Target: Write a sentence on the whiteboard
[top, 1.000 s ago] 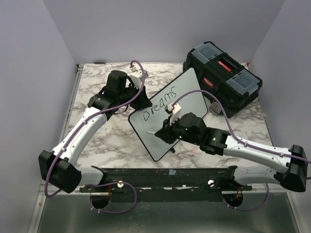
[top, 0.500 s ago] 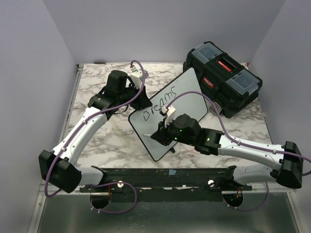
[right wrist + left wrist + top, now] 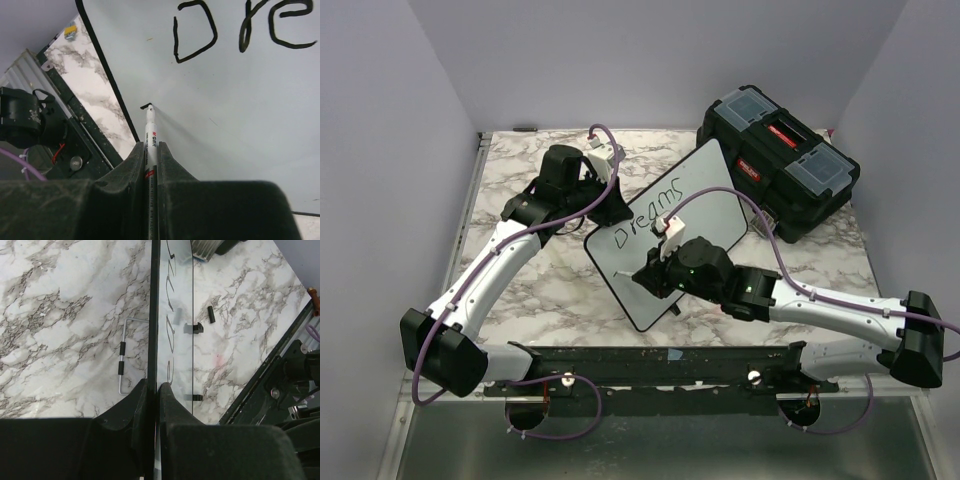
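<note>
The whiteboard (image 3: 712, 212) stands tilted in the middle of the marble table, with the sentence's first word "Dreams" (image 3: 650, 214) along its top. My left gripper (image 3: 611, 210) is shut on the board's upper left rim; the left wrist view shows the whiteboard (image 3: 175, 355) edge-on between the jaws of the left gripper (image 3: 152, 388). My right gripper (image 3: 650, 275) is shut on a white marker (image 3: 151, 137). The marker's tip touches the whiteboard (image 3: 240, 115) below the "D" (image 3: 194, 34), at a short black stroke (image 3: 146, 106).
A black toolbox (image 3: 778, 150) sits at the back right, close to the board's far corner. A bent wire stand (image 3: 121, 360) lies on the marble behind the board. Small black clips (image 3: 211, 314) lie on the table. A black rail (image 3: 660, 362) runs along the near edge.
My right gripper has moved slightly left with the marker, within the lower left area under "Dreams". The left arm and the board have stayed put.
</note>
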Controlling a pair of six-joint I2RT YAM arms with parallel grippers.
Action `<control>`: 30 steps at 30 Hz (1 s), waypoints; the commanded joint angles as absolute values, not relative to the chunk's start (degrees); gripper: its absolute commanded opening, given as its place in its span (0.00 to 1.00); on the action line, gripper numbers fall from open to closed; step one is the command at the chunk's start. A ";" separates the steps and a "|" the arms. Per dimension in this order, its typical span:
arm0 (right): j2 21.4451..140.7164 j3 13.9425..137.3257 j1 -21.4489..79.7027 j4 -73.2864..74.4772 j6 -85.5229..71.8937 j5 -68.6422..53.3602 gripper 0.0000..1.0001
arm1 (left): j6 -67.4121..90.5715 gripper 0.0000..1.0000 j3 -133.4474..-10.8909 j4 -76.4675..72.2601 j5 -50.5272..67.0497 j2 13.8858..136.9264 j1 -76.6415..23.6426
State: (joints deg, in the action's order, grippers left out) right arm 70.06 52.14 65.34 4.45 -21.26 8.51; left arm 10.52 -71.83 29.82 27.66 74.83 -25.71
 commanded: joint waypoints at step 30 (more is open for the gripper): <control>70.92 57.47 65.19 2.86 -21.45 9.54 0.01 | 6.50 0.00 -69.96 37.52 23.38 76.73 -28.04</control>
State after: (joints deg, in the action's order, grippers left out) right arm 69.56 55.24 65.19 4.47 -21.61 9.17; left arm 10.61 -71.99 29.58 27.40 74.85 -26.28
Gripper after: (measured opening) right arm 0.126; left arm 0.111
